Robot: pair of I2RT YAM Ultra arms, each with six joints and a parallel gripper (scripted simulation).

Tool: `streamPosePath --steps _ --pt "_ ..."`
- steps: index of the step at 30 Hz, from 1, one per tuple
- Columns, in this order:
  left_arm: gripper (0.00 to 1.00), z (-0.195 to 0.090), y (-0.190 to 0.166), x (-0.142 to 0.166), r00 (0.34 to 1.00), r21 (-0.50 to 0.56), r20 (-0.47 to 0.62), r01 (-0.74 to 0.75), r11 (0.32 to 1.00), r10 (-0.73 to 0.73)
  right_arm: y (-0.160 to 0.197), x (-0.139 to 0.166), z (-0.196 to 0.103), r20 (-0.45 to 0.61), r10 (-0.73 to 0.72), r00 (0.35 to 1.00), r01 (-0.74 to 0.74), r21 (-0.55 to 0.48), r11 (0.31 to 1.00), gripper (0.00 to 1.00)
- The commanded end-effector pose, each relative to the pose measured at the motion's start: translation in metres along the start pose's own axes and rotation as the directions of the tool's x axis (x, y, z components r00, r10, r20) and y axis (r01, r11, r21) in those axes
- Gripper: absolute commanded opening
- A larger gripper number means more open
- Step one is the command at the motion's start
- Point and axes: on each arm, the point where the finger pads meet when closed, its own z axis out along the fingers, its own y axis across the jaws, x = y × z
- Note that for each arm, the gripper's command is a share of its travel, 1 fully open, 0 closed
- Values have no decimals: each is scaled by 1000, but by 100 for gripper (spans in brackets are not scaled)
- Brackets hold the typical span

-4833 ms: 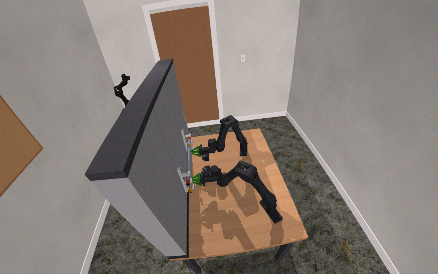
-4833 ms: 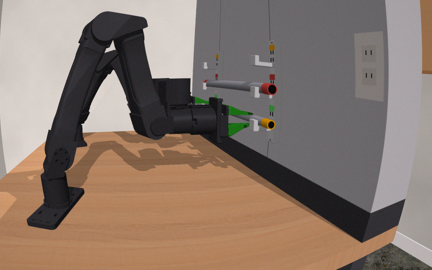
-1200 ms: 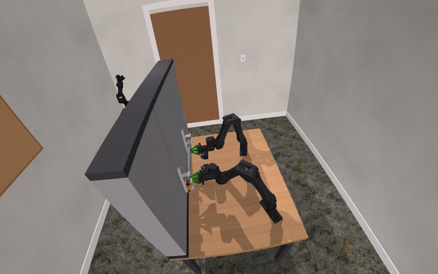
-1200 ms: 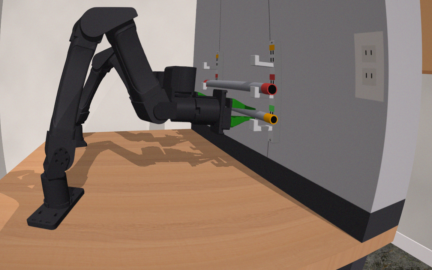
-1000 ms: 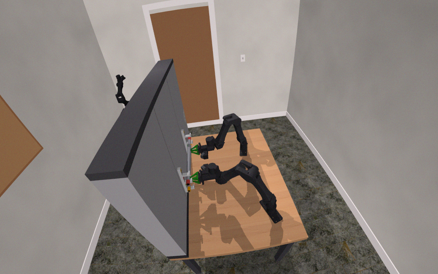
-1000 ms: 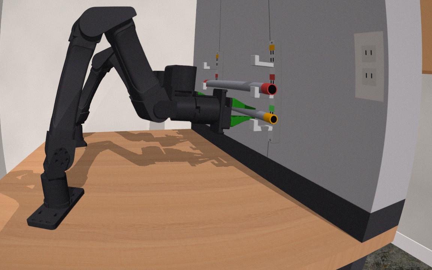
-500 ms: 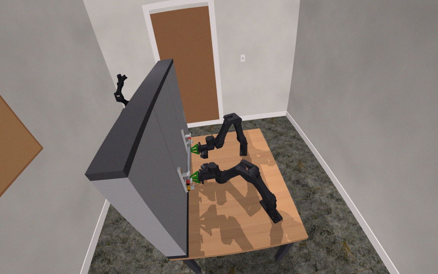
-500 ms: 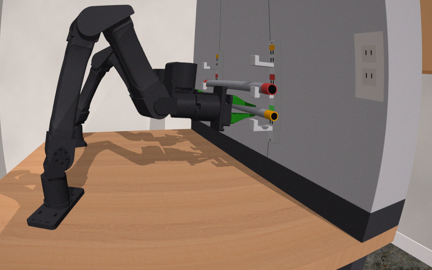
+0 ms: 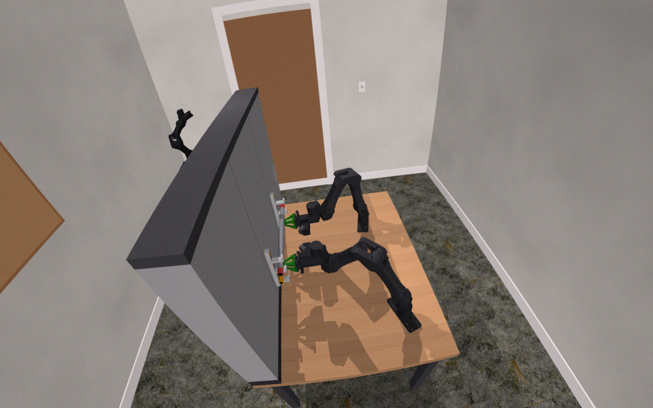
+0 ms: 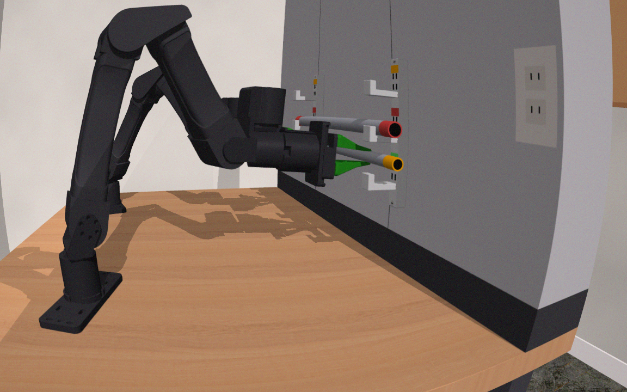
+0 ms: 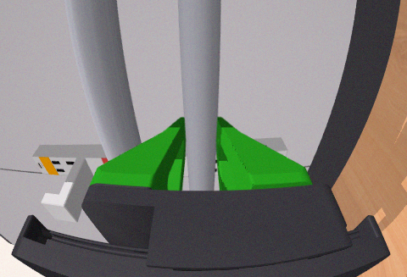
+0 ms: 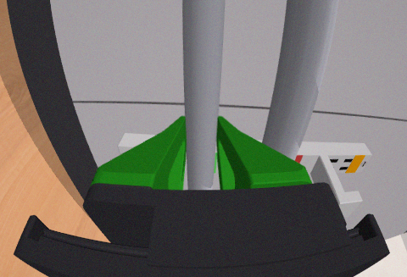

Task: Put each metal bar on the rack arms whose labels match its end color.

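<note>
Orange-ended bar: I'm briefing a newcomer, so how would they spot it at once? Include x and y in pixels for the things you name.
Find the big gray wall panel [image 9: 242, 203] [image 10: 457, 195] [image 11: 275, 57] [image 12: 127, 57] behind the table [image 9: 384, 324] [image 10: 257, 317] [image 11: 394, 226] [image 12: 25, 175]. In front of it run two metal bars, one above the other. The orange-ended bar [image 9: 281, 279] [image 10: 392, 162] [image 11: 199, 65] [image 12: 203, 65] is the lower; its neighbor's ends are red.

bars [image 9: 282, 230] [image 10: 337, 121] [image 11: 199, 57] [image 12: 203, 57]: smooth metal; tabletop [image 9: 369, 344] [image 10: 257, 302]: wood; floor [image 9: 202, 365]: rough, perhaps stone

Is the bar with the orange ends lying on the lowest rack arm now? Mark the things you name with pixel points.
No, the orange-ended bar [image 10: 393, 163] is above the lowest rack arm [image 10: 379, 185], with a gap between.
</note>
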Motion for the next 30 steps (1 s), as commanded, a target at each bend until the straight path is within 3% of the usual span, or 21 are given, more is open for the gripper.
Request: streamPosePath --steps 1,30 --pt "0 -3 30 1 1000 -48 1 16 999 -16 -33 -1 -2 5 15 1000 -15 67 998 0" --pt "0 -24 20 1 1000 -48 1 16 999 -16 -23 -1 -22 5 15 1000 -16 66 998 0"
